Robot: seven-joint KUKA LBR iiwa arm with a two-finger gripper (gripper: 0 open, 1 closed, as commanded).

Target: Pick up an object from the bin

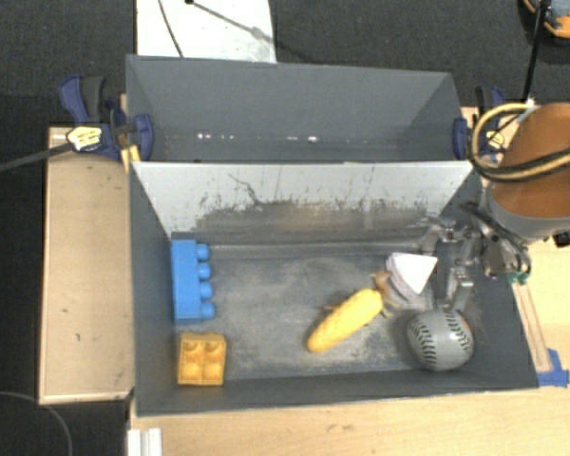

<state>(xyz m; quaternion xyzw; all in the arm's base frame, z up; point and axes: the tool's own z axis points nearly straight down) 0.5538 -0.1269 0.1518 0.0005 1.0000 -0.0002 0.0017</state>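
Note:
My gripper [459, 272] hangs at the right end of the bin, just above a grey ribbed ball [439, 340] that lies near the front right corner. A white cone-shaped piece [413, 275] sits directly left of the gripper, close to it or touching it. Left of that piece, a yellow corn-cob toy [345, 319] lies slanted on the bin floor, its upper end next to the white piece.
A blue toy brick [191, 280] lies lengthwise along the left wall, with a smaller orange-yellow brick [201, 359] in front of it in the front left corner. The arm with its orange cover and cables comes in over the right rim.

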